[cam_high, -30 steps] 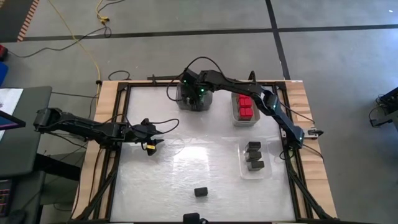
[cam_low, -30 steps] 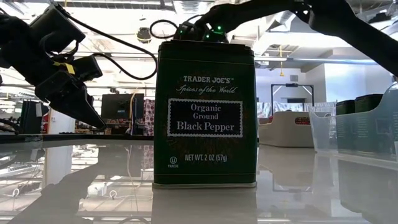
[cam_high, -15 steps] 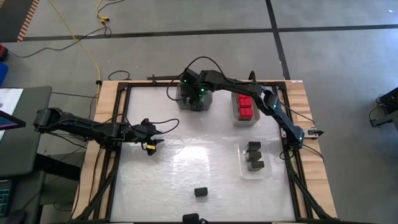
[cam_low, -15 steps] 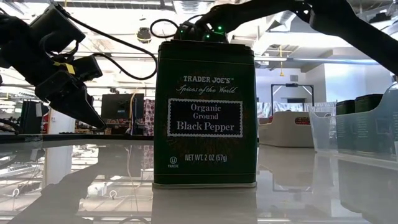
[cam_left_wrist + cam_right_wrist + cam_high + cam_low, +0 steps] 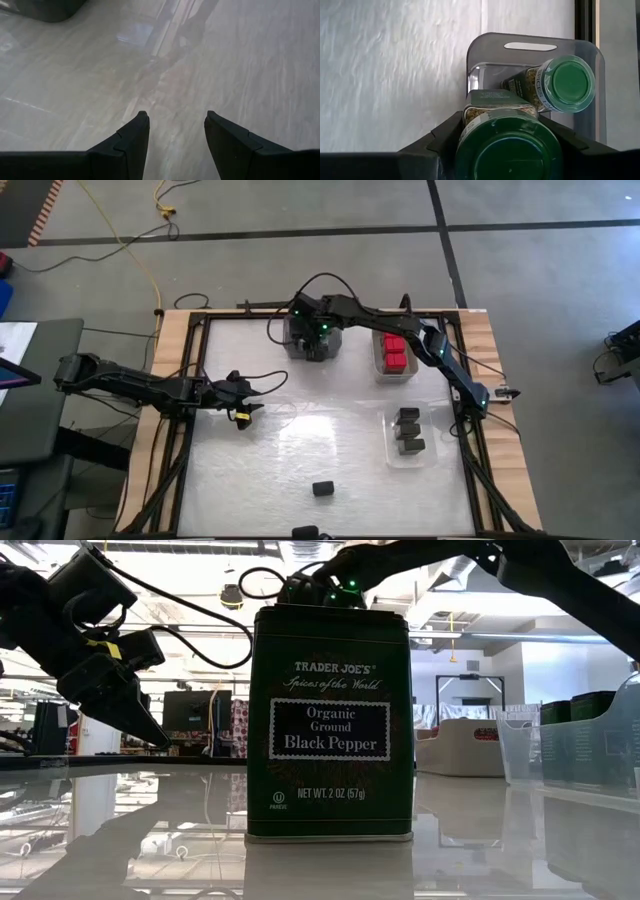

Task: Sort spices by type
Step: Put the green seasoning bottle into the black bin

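My right gripper [image 5: 501,117] hangs over the grey tray [image 5: 535,44] at the table's far side [image 5: 312,340] and is shut on a green-lidded jar [image 5: 507,150]. A second green-lidded jar [image 5: 567,82] lies in the same tray. Red-topped boxes [image 5: 396,355] fill a clear tray to its right. Dark tins [image 5: 408,432] sit in a clear tray at mid right. One dark tin [image 5: 322,488] stands loose on the table. A black pepper tin [image 5: 330,725] stands at the near edge. My left gripper [image 5: 177,120] hangs open over bare table at the left [image 5: 245,412]. My right gripper has the jar pinched between its two fingers, which lie against opposite sides of the jar just below its green lid [image 5: 470,131]. The fingers [image 5: 445,137] slant down from above. The jar's lid faces the wrist, and its lower end [image 5: 495,102] points down into the tray.
A wooden frame [image 5: 175,380] borders the glossy white tabletop. Free table lies between the trays and the near edge. In the low view, clear trays [image 5: 520,745] stand at the right behind the pepper tin.
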Available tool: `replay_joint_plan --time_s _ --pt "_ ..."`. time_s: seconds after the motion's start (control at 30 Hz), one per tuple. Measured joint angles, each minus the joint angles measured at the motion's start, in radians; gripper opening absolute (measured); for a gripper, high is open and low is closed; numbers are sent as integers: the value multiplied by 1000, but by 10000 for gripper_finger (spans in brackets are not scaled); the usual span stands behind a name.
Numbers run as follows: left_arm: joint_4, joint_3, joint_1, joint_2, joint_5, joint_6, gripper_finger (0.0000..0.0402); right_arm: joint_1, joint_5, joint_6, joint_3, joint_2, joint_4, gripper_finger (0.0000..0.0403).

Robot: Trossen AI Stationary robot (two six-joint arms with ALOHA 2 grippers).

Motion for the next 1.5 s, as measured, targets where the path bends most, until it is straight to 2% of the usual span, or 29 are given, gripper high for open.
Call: replay_joint_plan --time_s 0.37,0.73,1.33,1.5 --pt "0 0 0 0 0 0 183 -1 -2 78 0 0 48 237" --pt "0 0 0 0 0 2 183 -9 1 1 -94 -1 60 237" --pt "0 0 0 0 -1 7 183 -1 -43 -35 -113 -1 112 238" --pt "0 0 0 0 -1 6 183 3 -52 -35 -116 -1 102 250"
